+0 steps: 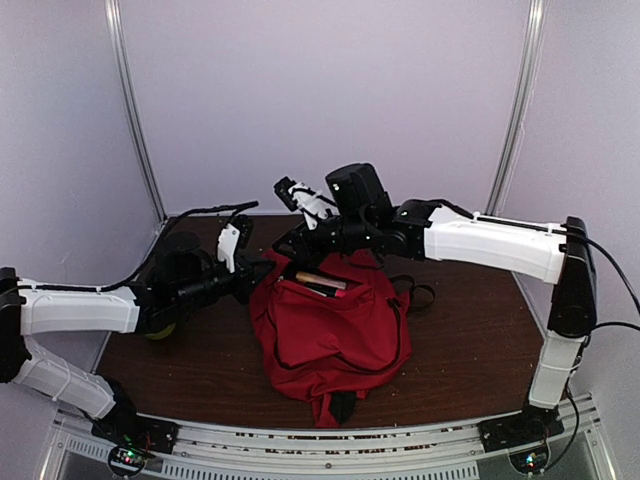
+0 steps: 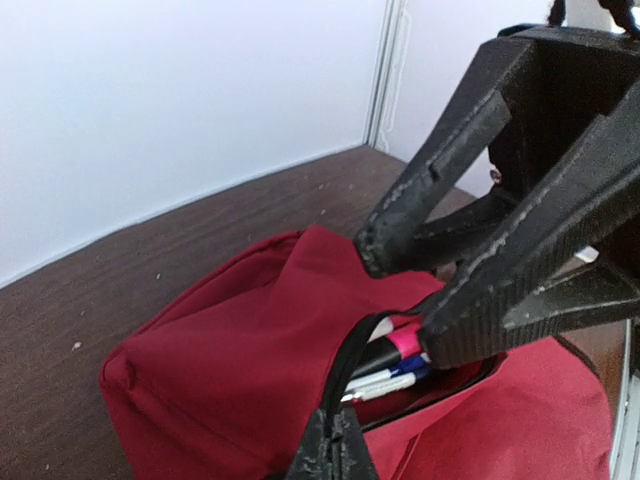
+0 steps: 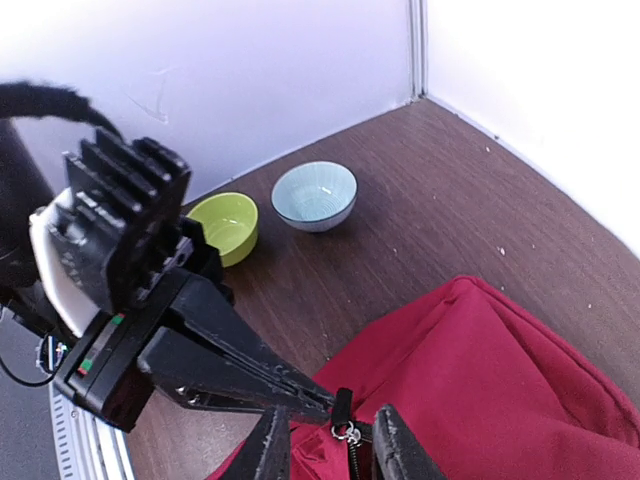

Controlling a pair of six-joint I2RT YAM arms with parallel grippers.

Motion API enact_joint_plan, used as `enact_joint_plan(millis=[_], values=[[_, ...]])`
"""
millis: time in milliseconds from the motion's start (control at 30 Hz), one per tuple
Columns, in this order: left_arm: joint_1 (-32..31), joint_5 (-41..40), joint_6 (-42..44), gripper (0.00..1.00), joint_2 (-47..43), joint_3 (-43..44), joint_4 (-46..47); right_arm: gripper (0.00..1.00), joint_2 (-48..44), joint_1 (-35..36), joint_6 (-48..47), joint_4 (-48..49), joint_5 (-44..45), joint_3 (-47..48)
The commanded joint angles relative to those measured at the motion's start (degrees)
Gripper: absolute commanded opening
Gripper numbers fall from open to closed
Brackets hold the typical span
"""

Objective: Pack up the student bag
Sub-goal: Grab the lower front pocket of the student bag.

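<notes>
Red fabric of the student bag (image 1: pixel 330 330) is seen slumped mid-table (image 1: pixel 470 335), its top unzipped, with pens (image 2: pixel 395 365) shown inside. The zip edge is pinched by the left gripper (image 2: pixel 335 445), which is closed tight. The zip pull (image 3: pixel 345 432) is straddled by the right gripper (image 3: pixel 332 420), its jaws narrowly parted.

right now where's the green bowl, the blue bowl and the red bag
green bowl (image 3: pixel 226 228): right wrist view, on its inner hollow
blue bowl (image 3: pixel 314 192): right wrist view, on its inner hollow
red bag (image 1: pixel 330 335): top view, on its front fabric
</notes>
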Motion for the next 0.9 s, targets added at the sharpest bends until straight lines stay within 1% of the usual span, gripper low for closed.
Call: enact_joint_plan(millis=[0, 67, 100, 133, 200, 267, 300, 333, 400, 533, 667, 700, 767, 833, 867], values=[[3.12, -4.05, -3.67, 0.03, 1.08, 0.67, -7.59, 0.35, 3.78, 0.17, 0.98, -5.44, 6.66, 5.17], [3.97, -3.15, -4.31, 0.21, 1.87, -0.28, -8.02, 0.37, 5.88, 0.06, 0.87, -8.25, 10.88, 7.45], [3.98, -2.31, -4.43, 0.32, 2.02, -1.15, -7.14, 0.37, 6.93, 0.02, 0.83, -9.64, 12.78, 8.31], [3.98, -0.82, -5.11, 0.47, 2.04, -2.27, -5.6, 0.37, 7.96, -0.17, 0.89, -10.91, 14.25, 9.06], [3.98, 0.43, -6.69, 0.68, 2.21, -4.73, -2.27, 0.37, 9.95, -0.77, 1.5, -12.73, 15.47, 9.25], [3.98, 1.34, -7.83, 0.83, 3.54, -6.72, -0.18, 0.37, 11.94, -1.3, 2.77, -13.79, 15.01, 8.94], [3.97, 2.53, -8.06, 0.93, 4.71, -6.83, 0.48, 0.37, 12.67, -1.46, 3.37, -14.11, 14.58, 8.7], [3.98, 4.09, -8.1, 0.97, 6.25, -6.67, 1.05, 0.37, 13.32, -1.54, 3.93, -14.41, 14.23, 8.51], [3.98, 6.62, -8.73, 0.98, 9.58, -6.31, 2.89, 0.37, 14.33, -1.71, 4.89, -15.03, 14.08, 8.17], [3.98, 7.53, -10.99, 0.98, 14.96, -7.32, 11.27, 0.36, 14.45, -2.45, 7.11, -14.61, 14.61, 5.94], [3.79, 9.26, -10.39, 0.97, 20.79, -4.69, 11.7, 0.36, 14.14, -3.89, 8.84, -13.34, 13.63, 3.02], [3.69, 9.55, -10.31, 0.96, 22.07, -4.24, 11.79, 0.36, 13.98, -4.21, 9.11, -13.01, 13.24, 2.47], [3.62, 9.65, -10.61, 0.88, 23.56, -4.4, 12.92, 0.35, 13.66, -4.66, 9.36, -12.47, 13.09, 1.36], [3.63, 10.1, -10.63, 0.75, 23.63, -5.0, 14.46, 0.35, 13.45, -5.18, 9.47, -12.18, 13.38, 0.5], [3.63, 10.85, -10.46, 0.67, 23.52, -5.16, 14.96, 0.35, 13.43, -5.5, 9.51, -12.11, 13.21, 0.31]])
